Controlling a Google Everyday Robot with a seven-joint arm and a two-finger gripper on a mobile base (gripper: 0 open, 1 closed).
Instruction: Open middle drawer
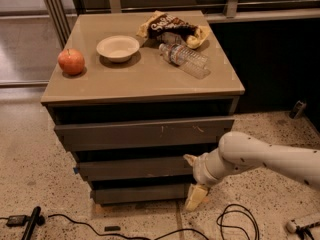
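- Gripper (193, 180): low at the cabinet's front R corner, about 5 o'clock in the view, level w/ the lower two drawers.
- Fingers spread wide, holding nothing. Upper finger (190, 159) points to approx 10 o'clock, lower finger (196, 198) hangs to approx 7 o'clock.
- Arm (270, 159): white, rounded, comes in from 3 o'clock. Forearm runs near level, rises slightly toward the wrist, and is cut off at the R edge.
- Middle drawer (132, 168): 2nd front in the stack, at 9 o'clock from the gripper. Its front sits back under the top drawer (140, 133), w/ a dark gap above.
- Upper fingertip is at the top R corner of the middle drawer's front; can't tell if touching. Lower finger is down beside the R end of the bottom drawer (140, 194), tip near the floor.
- The drawer's R end lies roughly btwn the two fingers, but the wrist covers that end, so the edge itself is hidden.
- Gaps btwn the fronts are in deep shadow; nothing readable inside.
- On the cabinet top (150, 81), L to R: apple (71, 62), bowl (118, 48), chip bag (172, 26), water bottle (184, 60) lying on its side just beside the bag.
- Floor: black cables (235, 221) at approx 6 o'clock below the arm, partly cut off at the bottom edge.
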